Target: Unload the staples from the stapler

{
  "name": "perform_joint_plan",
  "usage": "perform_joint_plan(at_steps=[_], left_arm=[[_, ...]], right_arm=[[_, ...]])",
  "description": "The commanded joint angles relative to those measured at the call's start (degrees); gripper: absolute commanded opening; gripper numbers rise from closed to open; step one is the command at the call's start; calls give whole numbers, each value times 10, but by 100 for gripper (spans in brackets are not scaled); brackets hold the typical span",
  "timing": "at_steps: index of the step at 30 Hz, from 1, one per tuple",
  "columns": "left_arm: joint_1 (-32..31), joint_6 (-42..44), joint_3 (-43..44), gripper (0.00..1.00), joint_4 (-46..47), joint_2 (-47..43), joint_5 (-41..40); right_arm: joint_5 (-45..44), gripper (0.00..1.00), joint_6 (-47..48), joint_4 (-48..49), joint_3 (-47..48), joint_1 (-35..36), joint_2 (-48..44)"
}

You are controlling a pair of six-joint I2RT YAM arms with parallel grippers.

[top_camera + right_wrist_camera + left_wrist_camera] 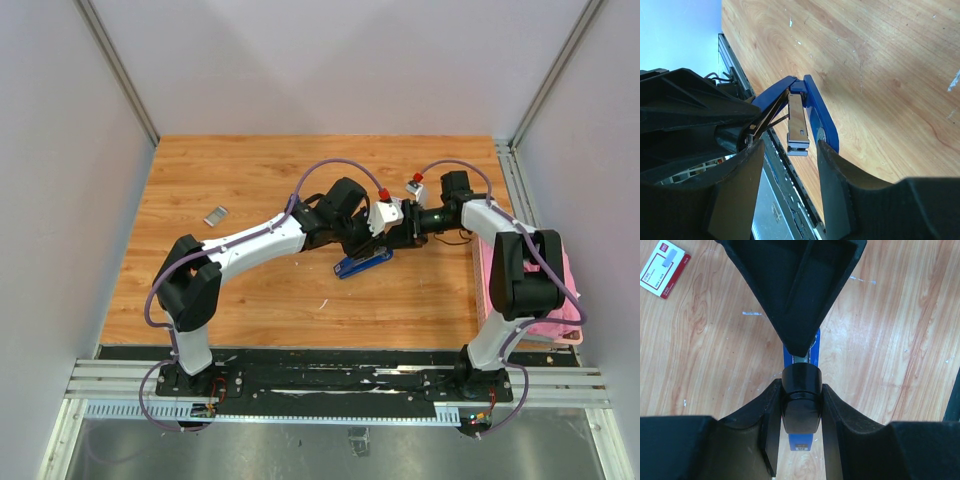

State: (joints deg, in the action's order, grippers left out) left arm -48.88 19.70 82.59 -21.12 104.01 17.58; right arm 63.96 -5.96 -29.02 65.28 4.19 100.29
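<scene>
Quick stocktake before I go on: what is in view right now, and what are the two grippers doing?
stapler: one, blue with a black cap, mid-table, swung open with its chrome magazine exposed
staples: no loose ones seen; cannot tell if the magazine holds any
box: one, white with red marking, flat on the table, far left
scrap: one, pale, tiny, near the stapler; too small to identify
pink item: one, at the table's right edge, partly behind the right arm
table: one, wood-grain
left gripper: black, closed on the stapler's black cap
right gripper: black, jaws apart on either side of the magazine tip
</scene>
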Motion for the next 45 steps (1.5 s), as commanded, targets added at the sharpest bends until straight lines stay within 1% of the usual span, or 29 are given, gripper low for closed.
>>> perform_joint_plan(at_steps=[1,13,25,31,38,42,45], left_arm=[[-4,8,15,0,26,-2,-2],[-5,3,12,0,31,-6,-12],[-6,9,17,0,21,-2,30],[-6,9,17,0,21,-4,30],[-6,5,15,0,24,-4,20],[-6,6,14,0,26,-3,17],[-6,4,14,0,26,-3,18]], right_arm=[[1,48,2,-7,-5,9,15],[32,46,0,-8,-4,17,49],[71,39,-2,-4,4,24,81],[84,31,-1,-5,5,25,83],[89,28,4,-5,4,26,80],[91,31,5,-5,2,32,79],[88,28,8,-6,3,38,79]])
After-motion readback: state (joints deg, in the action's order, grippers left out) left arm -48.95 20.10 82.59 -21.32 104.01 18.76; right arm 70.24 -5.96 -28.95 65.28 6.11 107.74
